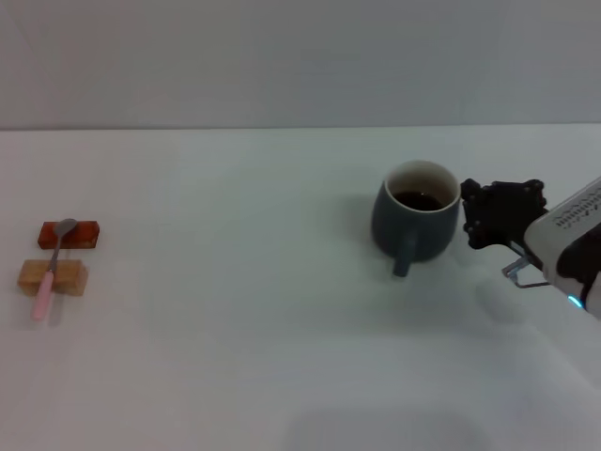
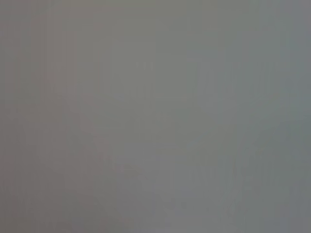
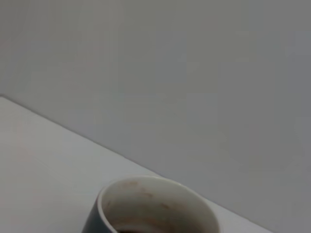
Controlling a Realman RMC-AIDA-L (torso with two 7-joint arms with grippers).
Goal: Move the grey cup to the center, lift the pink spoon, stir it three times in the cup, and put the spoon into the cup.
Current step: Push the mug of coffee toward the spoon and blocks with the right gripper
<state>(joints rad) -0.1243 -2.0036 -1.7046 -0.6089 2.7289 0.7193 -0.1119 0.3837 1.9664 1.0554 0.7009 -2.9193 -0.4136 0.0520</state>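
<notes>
The grey cup (image 1: 416,224) stands right of the table's middle, with dark liquid inside and its handle facing the front edge. The right wrist view shows the cup (image 3: 155,204) by its pale inner rim, close by. My right gripper (image 1: 468,216) is just to the right of the cup at its upper wall, open, with its black fingers pointing at the cup and nothing between them. The pink spoon (image 1: 49,274) lies at the far left. Its metal bowl rests on a red-brown block (image 1: 69,234) and its handle on a tan wooden block (image 1: 53,277). My left gripper is out of view.
The white table (image 1: 235,357) meets a plain grey wall at the back. The left wrist view shows only a featureless grey surface.
</notes>
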